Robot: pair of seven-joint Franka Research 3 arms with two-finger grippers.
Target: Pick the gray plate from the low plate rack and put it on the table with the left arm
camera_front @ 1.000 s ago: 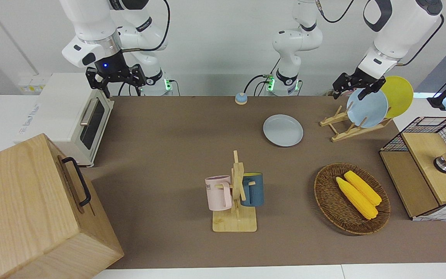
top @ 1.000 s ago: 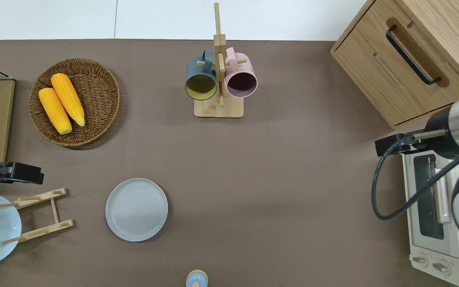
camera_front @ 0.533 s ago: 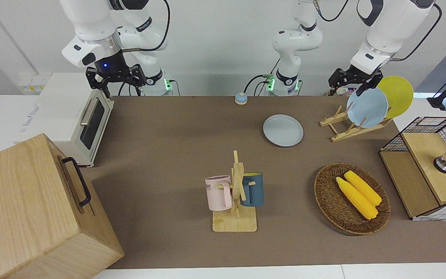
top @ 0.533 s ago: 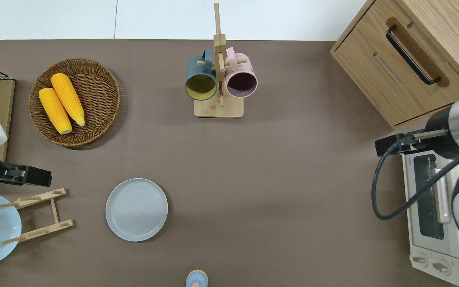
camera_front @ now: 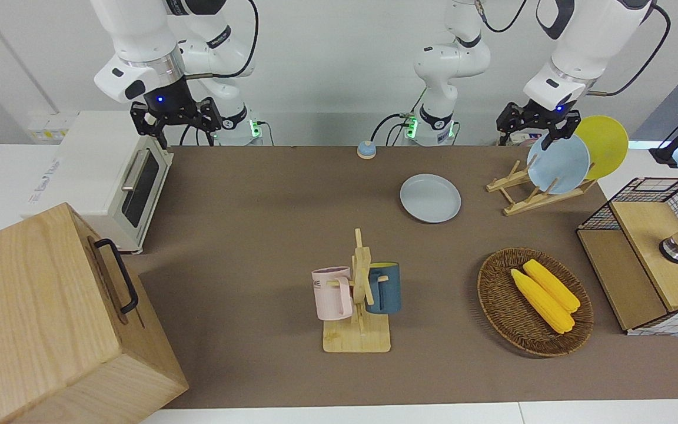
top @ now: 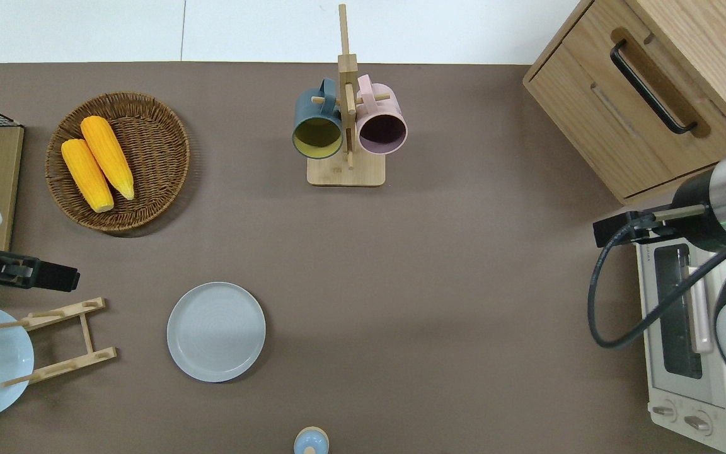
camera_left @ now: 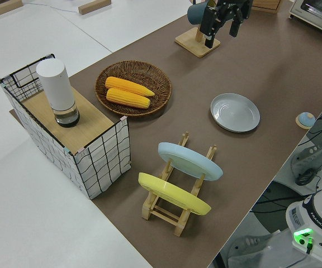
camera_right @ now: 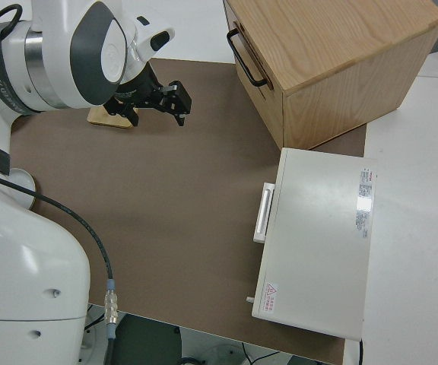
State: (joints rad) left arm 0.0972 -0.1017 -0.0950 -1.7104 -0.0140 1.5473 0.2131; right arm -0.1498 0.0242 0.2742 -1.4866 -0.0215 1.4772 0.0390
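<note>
On the matte brown table (top: pixel 438 265), flat and free of any grip, lies the round pale gray plate (top: pixel 216 331), just beside the low slanted wooden plate rack (top: pixel 63 340) and toward the right arm's end from it, with bare brown covering all round its rim. Up in the air over the table strip between the rack and the round woven wicker basket (top: pixel 120 161) hangs the left arm's black two-finger gripper (camera_front: pixel 536 121), released, fingers apart and holding nothing. Still slotted in the rack: a round light blue plate (camera_front: pixel 558 164) and, next slot out toward the table's end, a round yellow plate (camera_front: pixel 605 144), both tilted. Two yellow corn cobs (top: pixel 98 161) in the basket, farther from the robots than the rack. Wide open tabletop between the gray plate and the upright wooden mug stand (top: pixel 345 113) with its dark blue and pink mugs. Parked: the right gripper (camera_front: pixel 175 121), fingers spread. Near the table edge closest to the robots, a small blue-domed bell (top: pixel 311 440).
</note>
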